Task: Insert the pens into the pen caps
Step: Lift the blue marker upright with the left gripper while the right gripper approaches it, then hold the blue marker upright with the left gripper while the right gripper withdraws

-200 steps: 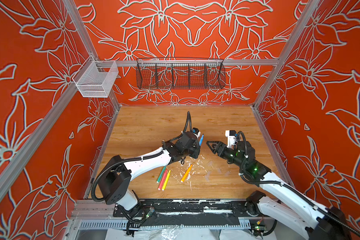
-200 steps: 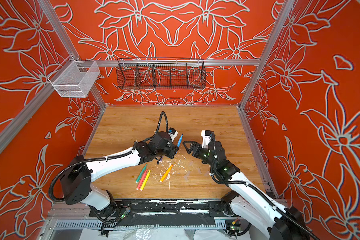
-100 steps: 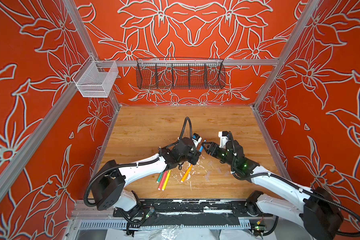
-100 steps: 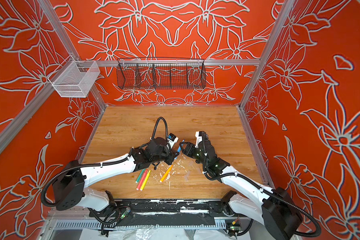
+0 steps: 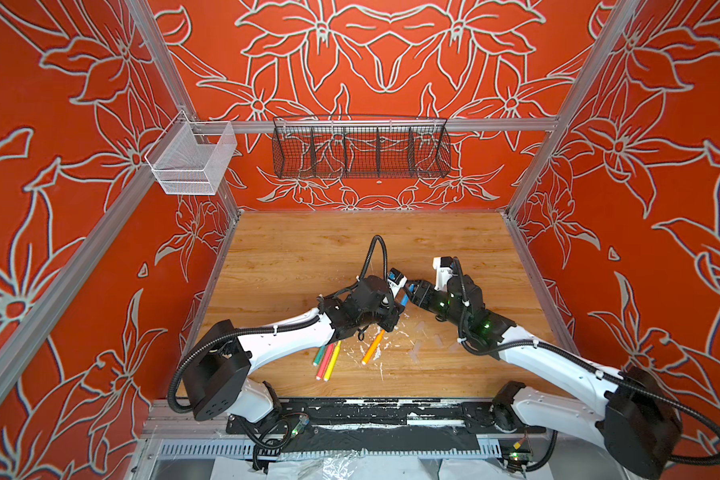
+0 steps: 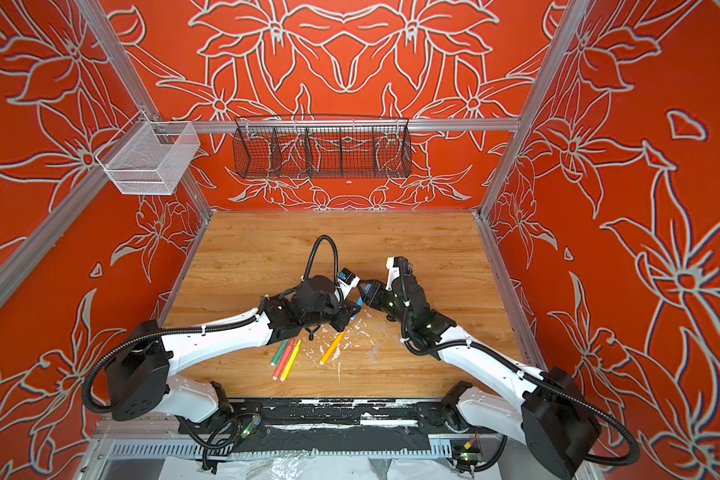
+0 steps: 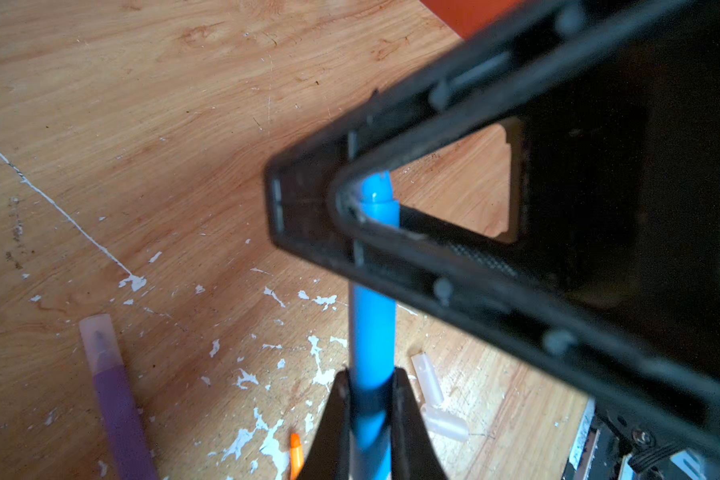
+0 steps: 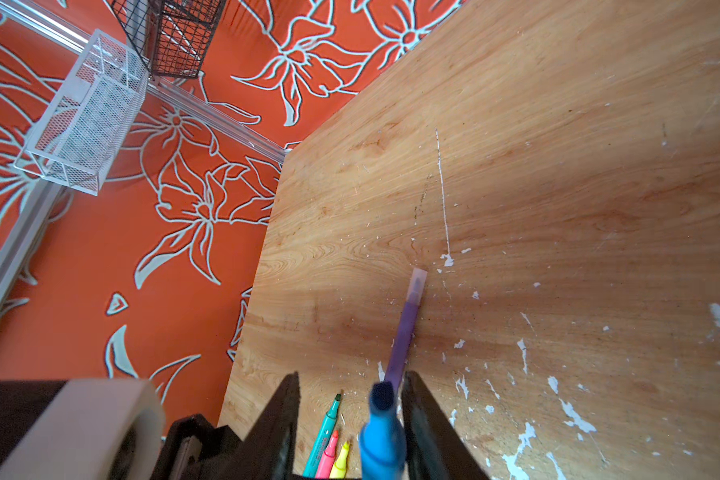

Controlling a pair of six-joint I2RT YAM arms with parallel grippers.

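the left pincer (image 7: pixel 368 384) is clamped on the blue pen (image 7: pixel 371 324), held near the centre of both top views. the right pincer (image 8: pixel 352 378) has its jaws apart around that pen's tip, not gripping it. lower in the frame, a green pen (image 5: pixel 319 356), pink pen (image 5: pixel 325 362), yellow pen (image 5: pixel 332 361) and orange pen (image 5: pixel 373 347) lie on the counter (image 5: pixel 308 257). the purple pen (image 8: pixel 406 332) is already capped. loose clear caps (image 7: pixel 427 378) lie nearby.

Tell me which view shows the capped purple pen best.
The right wrist view: the purple pen lies on the wooden table, clear cap and most of the barrel visible. The left wrist view shows the cap but cuts off the barrel at the frame edge. Neither top view shows it.
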